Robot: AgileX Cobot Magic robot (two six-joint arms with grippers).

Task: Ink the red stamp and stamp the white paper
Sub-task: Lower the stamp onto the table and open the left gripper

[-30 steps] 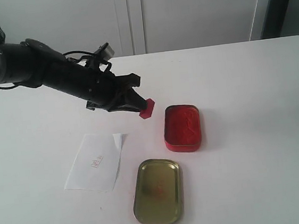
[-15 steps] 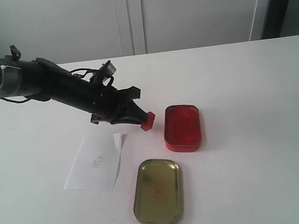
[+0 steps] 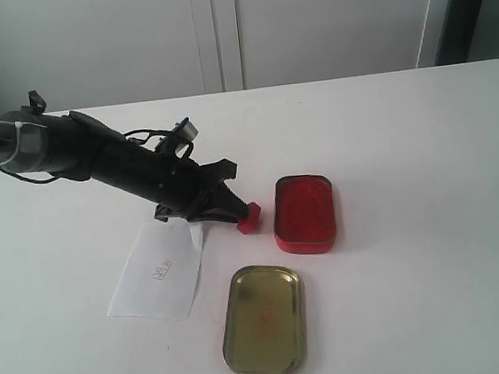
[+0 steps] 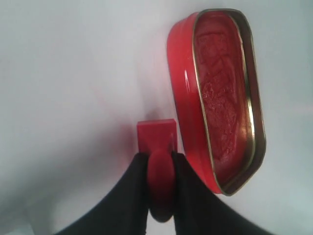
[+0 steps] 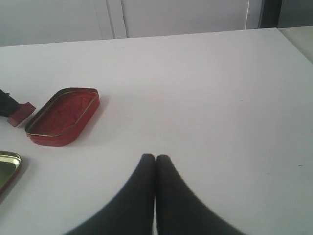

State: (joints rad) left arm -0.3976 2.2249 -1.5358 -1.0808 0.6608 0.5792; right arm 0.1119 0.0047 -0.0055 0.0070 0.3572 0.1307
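The thin white rectangular paper (image 3: 156,273) bears one faint red print. At its two o'clock sits the open red rounded ink pad tin (image 3: 304,213). The left gripper (image 3: 234,213) pinches the small red T-shaped plastic stamp (image 3: 249,218) by its handle, just beside the tin at its nine o'clock. Whether the stamp is inked cannot be told, and pressing it on the paper is likely done. The right gripper (image 5: 155,164) is empty, its fingers together.

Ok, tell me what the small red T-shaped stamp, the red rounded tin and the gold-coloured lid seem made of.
Small red T-shaped stamp: likely plastic, matte, evenly coloured. Red rounded-rectangle tin: seemingly painted metal, glossy wall with highlights, thin brassy rim. Gold-coloured lid: probably metal, dull sheen, raised rim.
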